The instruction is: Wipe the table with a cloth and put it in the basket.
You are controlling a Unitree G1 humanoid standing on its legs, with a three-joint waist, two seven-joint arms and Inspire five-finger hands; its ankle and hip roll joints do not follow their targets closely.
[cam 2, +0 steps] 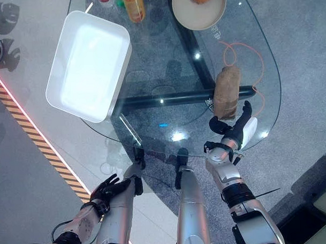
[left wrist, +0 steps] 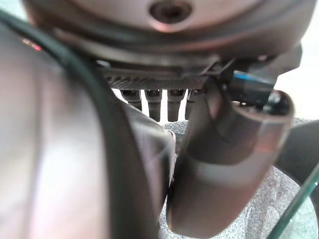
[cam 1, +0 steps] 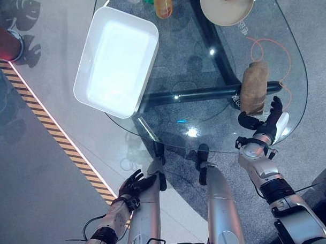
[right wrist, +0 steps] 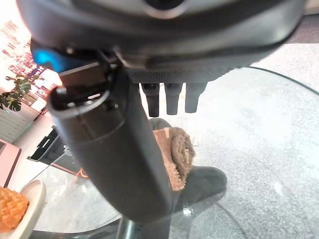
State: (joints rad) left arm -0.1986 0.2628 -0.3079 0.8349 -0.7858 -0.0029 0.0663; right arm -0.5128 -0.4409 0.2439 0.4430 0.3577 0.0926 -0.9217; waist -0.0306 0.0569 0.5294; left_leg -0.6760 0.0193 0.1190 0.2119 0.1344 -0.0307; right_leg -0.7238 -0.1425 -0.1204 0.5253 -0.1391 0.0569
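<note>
A rolled brown cloth (cam 1: pixel 254 88) lies on the glass table (cam 1: pixel 204 61) near its right edge; the right wrist view shows the cloth (right wrist: pixel 175 154) just past the thumb. My right hand (cam 1: pixel 267 122) hovers at the near right rim, just short of the cloth, fingers straight and apart from it. A white rectangular basket (cam 1: pixel 116 59) rests on the table's left side. My left hand (cam 1: pixel 134 184) hangs low beside the table's near left, a little above the height of its top, fingers relaxed and holding nothing.
A beige plate (cam 1: pixel 227 8) with orange food sits at the far edge, next to an orange bottle (cam 1: pixel 162 4). An orange cable (cam 1: pixel 267 43) loops beyond the cloth. A yellow-black striped strip (cam 1: pixel 50 126) crosses the floor on the left.
</note>
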